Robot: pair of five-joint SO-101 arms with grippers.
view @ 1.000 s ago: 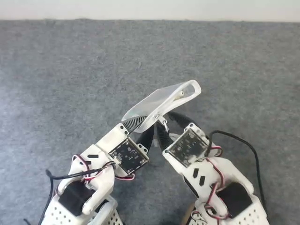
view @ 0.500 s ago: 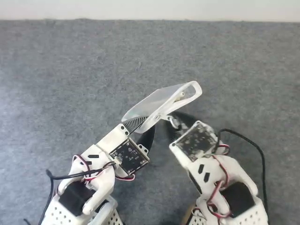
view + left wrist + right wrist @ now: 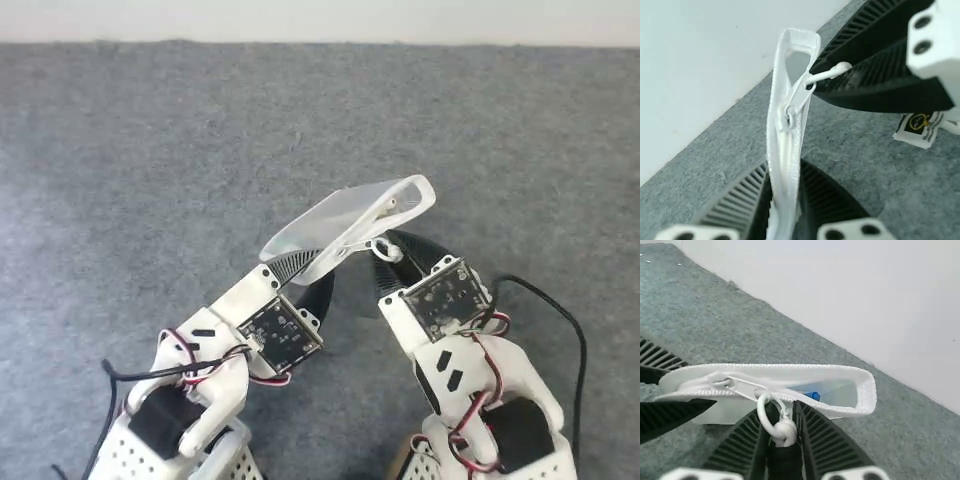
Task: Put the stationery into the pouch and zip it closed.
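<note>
Holding pouch (image 3: 345,220) above carpet (image 3: 120,150) in clamped left fingers (image 3: 735,210); pinching zip ring (image 3: 782,431) between right fingers (image 3: 737,445). Risking ring slipping out, or pouch twisting from left grip, if pulling off the zip line.

Smooth translucent plastic pouch (image 3: 350,215) with woven cloth edging; glossy white zip pull (image 3: 784,431); rough matt carpet (image 3: 150,150)

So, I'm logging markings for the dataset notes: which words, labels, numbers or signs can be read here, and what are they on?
White label with a yellow round mark, left wrist view: print too small to read; what it sticks to cannot be told.
Circuit boards on both wrists: no legible marking.
Pouch and zipper pull: no text.
</note>
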